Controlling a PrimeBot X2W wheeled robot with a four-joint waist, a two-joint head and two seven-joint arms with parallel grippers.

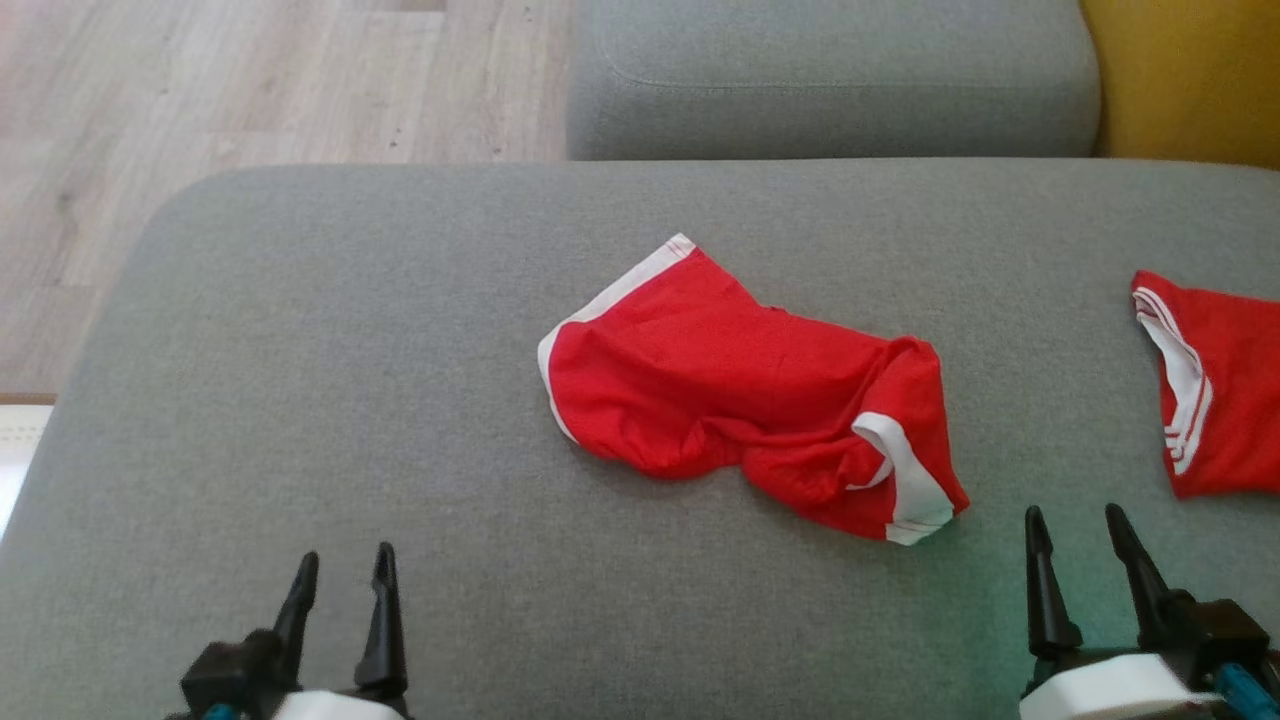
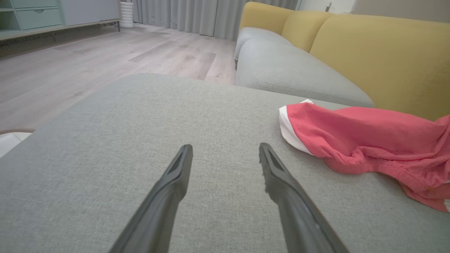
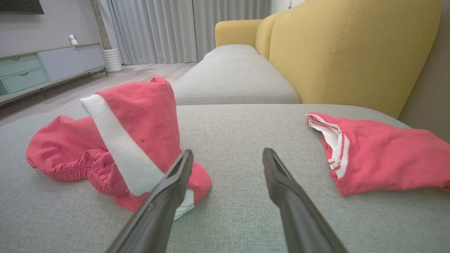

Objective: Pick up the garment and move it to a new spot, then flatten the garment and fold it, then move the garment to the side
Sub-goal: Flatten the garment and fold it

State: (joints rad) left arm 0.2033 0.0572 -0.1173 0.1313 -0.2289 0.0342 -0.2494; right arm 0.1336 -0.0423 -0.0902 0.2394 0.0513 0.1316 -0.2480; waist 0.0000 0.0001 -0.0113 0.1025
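A crumpled red garment (image 1: 740,385) with white trim lies in the middle of the grey cushion (image 1: 350,400). It shows at the right in the left wrist view (image 2: 369,140) and at the left in the right wrist view (image 3: 133,130). My left gripper (image 1: 340,575) stands open near the cushion's front left, well short of the garment. My right gripper (image 1: 1078,535) is open at the front right, just right of the garment's near white-banded corner. Both grippers (image 2: 225,151) (image 3: 227,156) have nothing between their fingers.
A second red piece with white stripes (image 1: 1210,385) lies at the cushion's right edge. Another grey cushion (image 1: 830,80) sits behind, with a yellow backrest (image 1: 1190,75) at the far right. Wood floor (image 1: 200,100) lies to the left, beyond the cushion's edge.
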